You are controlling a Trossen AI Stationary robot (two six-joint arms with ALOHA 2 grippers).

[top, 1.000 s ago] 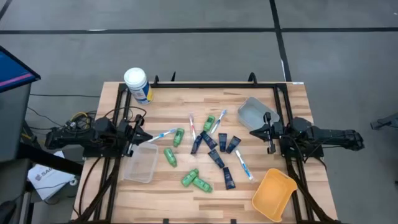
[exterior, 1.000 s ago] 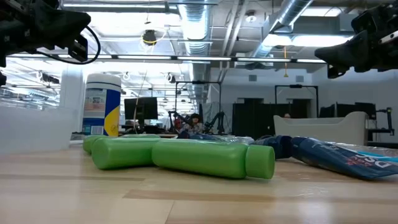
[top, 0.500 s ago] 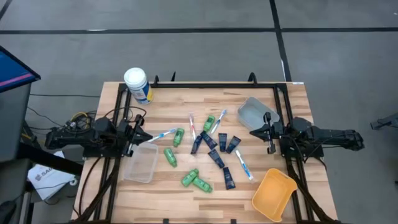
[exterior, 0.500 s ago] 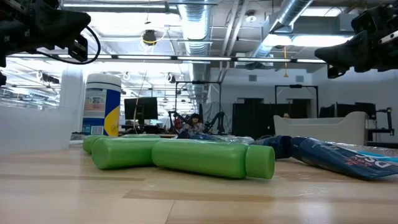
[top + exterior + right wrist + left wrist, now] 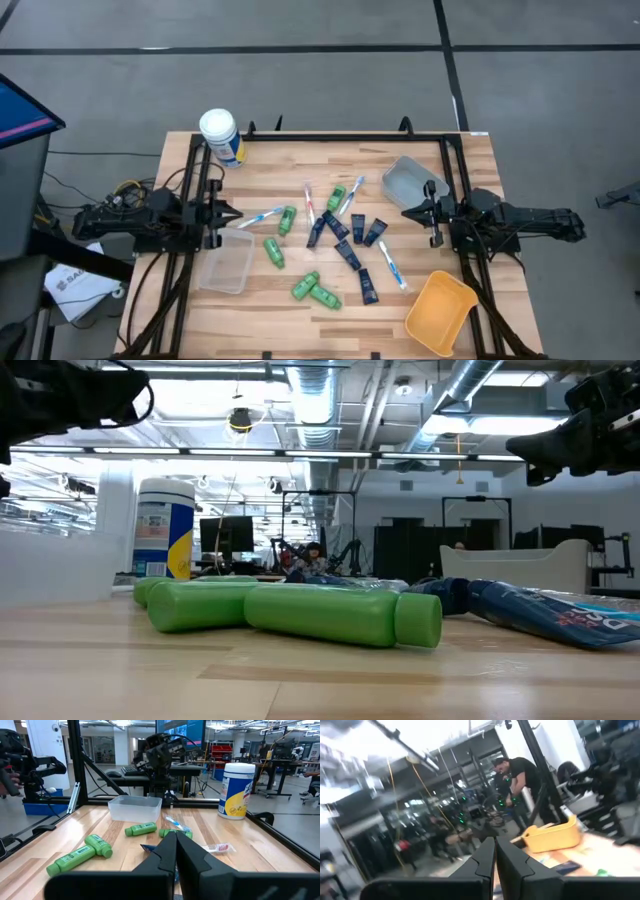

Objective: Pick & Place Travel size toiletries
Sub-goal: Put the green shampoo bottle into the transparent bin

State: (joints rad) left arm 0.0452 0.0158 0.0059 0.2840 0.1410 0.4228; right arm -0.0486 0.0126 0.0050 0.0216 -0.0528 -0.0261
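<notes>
Toiletries lie loose mid-table: five bright green small bottles [image 5: 275, 251], six dark navy flat tubes [image 5: 368, 287] and four slim toothbrushes [image 5: 389, 263]. The left gripper [image 5: 228, 212], fingers pressed together, has drawn back slightly from the clear plastic bin [image 5: 226, 262]. The right gripper [image 5: 408, 212], also closed, hasn't moved.

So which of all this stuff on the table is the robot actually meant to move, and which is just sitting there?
For the job:
- green bottles
- navy tubes
- toothbrushes

Probably for the job, as places to put them:
- clear bin
- grey bin
- yellow bin

Just lying about:
- white-lidded canister
</notes>
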